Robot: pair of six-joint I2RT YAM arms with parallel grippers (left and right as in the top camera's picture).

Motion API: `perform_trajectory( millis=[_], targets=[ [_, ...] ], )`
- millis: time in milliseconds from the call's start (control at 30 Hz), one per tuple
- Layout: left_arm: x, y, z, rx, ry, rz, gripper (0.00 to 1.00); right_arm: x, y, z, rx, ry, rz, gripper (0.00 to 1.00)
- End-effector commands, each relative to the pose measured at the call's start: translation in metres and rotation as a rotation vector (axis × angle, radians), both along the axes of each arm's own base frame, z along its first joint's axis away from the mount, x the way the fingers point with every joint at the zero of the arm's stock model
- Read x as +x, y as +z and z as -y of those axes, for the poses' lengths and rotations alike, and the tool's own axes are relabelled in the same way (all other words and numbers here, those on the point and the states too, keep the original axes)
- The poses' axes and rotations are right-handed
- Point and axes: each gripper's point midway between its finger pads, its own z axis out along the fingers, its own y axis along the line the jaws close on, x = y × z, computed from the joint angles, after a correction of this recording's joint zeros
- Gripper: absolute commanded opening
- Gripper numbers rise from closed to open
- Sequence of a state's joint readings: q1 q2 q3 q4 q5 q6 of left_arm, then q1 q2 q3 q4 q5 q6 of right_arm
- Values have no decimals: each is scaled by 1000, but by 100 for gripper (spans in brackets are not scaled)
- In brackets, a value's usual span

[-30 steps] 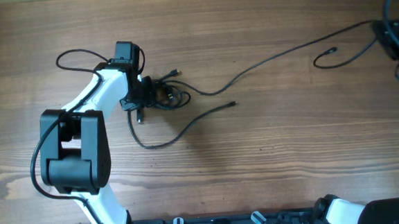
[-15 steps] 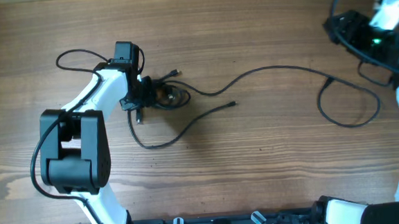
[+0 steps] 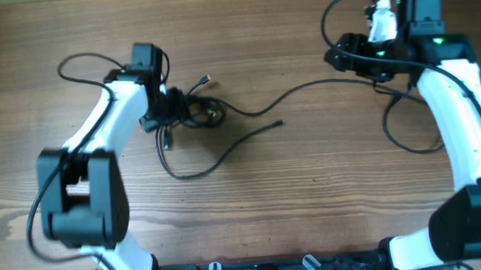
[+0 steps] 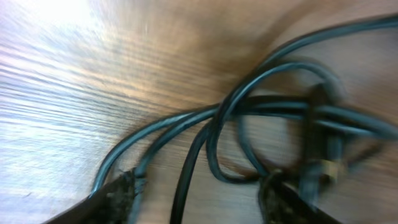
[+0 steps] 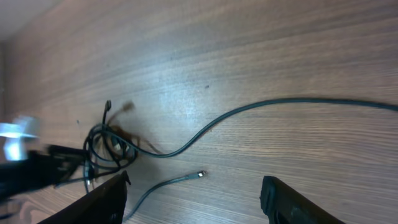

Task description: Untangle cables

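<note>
The left pincer [image 4: 199, 198] stands wide, its 2 dark tips astride glossy black cables [image 4: 273, 106] that cross and loop in a knot on the wood-grained worktop [image 4: 74, 93]. The right pincer [image 5: 196, 196] is wide too, gripping nothing; 1 thin strand [image 5: 273, 102] curves away from the knot.

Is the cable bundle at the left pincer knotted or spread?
Knotted: the cables form a clump of overlapping loops by the left pincer; strands cross in its wrist view.
</note>
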State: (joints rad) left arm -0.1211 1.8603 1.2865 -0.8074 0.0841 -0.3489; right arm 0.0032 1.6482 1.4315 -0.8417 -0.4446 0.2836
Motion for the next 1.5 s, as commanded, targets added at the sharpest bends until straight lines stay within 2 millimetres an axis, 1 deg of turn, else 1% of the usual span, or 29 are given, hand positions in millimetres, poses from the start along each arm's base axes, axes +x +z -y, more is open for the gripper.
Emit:
perform_trajectory(
  millis=[0, 67, 100, 200, 300, 367, 533, 600, 733, 800, 867, 967, 1200, 1400, 1467],
  targets=[
    [18, 73, 8, -69, -7, 181, 79, 8, -21, -15, 2, -30, -64, 70],
    [14, 86, 11, -91, -14, 204, 81, 11, -31, -22, -2, -48, -91, 70],
    [11, 94, 12, -104, -18, 213, 83, 13, -40, -26, -9, -64, -112, 69],
    [3, 104, 11, -105, -18, 217, 88, 19, -60, -36, -24, -91, -147, 69],
    [-2, 106, 11, -104, -18, 206, 91, 25, -79, -44, -40, -113, -172, 66],
    [-3, 105, 11, -103, -18, 200, 93, 29, -89, -47, -59, -112, -172, 62],
    [-4, 104, 11, -103, -19, 198, 94, 39, -115, -40, -205, -145, -148, 53],
    [-3, 104, 12, -104, -19, 199, 95, 40, -125, -41, -270, -134, -141, 52],
    [-3, 104, 12, -104, -19, 200, 95, 36, -140, -53, -349, -68, -132, 52],
    [-3, 104, 12, -104, -19, 201, 95, 32, -153, -61, -386, -36, -147, 52],
    [-3, 104, 12, -104, -19, 200, 95, 29, -161, -65, -393, -22, -162, 52],
    [-3, 104, 12, -104, -19, 200, 96, 26, -173, -65, -402, -16, -188, 52],
    [-3, 104, 12, -103, -19, 201, 96, 25, -182, -65, -407, -12, -199, 51],
    [-3, 104, 12, -104, -20, 201, 96, 19, -194, -63, -450, 50, -217, 43],
    [-3, 104, 12, -104, -20, 200, 97, 16, -201, -58, -486, 64, -225, 41]
  ],
)
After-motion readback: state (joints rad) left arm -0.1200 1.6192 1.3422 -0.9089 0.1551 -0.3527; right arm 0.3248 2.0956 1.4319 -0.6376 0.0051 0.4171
